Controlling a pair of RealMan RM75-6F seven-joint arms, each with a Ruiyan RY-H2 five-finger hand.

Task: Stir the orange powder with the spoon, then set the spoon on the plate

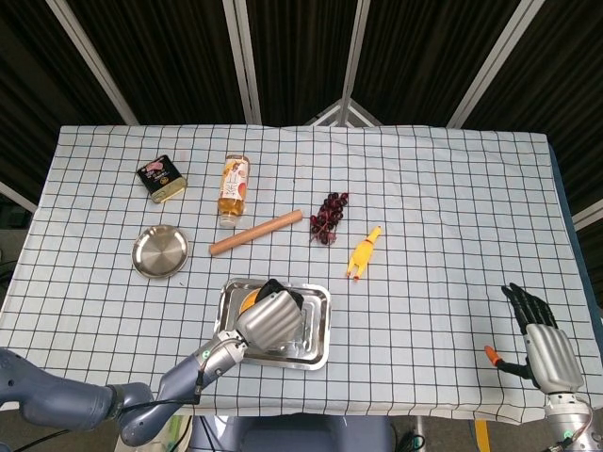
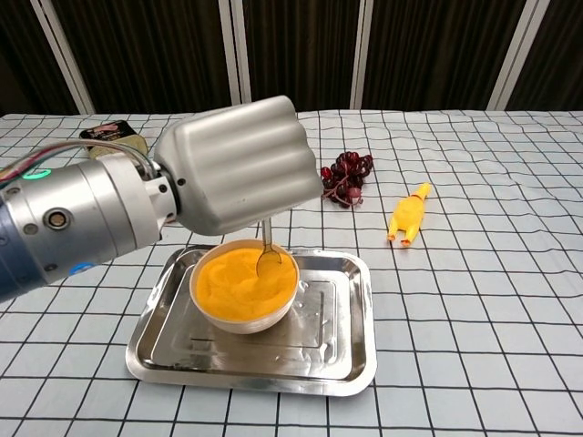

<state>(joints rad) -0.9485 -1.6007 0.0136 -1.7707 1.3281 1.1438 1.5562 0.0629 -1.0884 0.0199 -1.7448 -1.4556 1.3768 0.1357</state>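
- Orange powder (image 2: 239, 282) fills the small white bowl (image 2: 244, 317), and the bowl sits in the shiny metal tray (image 2: 346, 337) near the front edge of the table.
- Your left hand (image 2: 239, 164) is closed tight around the handle of the thin clear spoon (image 2: 268, 255). The handle goes up into the hand and you cannot see its top.
- The round end of the spoon is down in the powder, on the right side of the bowl, close to the rim.
- So I think you are in the stirring part now. The pictures cannot tell you how well the powder is mixed.
- The round silver plate (image 1: 159, 251) waits off to the left of the tray, well apart from it. Nothing lies on it, so the second part is not done yet.
- What is left: finish the stir, lift the spoon out, carry it to the plate, and let it go there.
- Your right hand (image 1: 542, 339) rests far away at the right front corner of the table. Its fingers are apart and it holds nothing.
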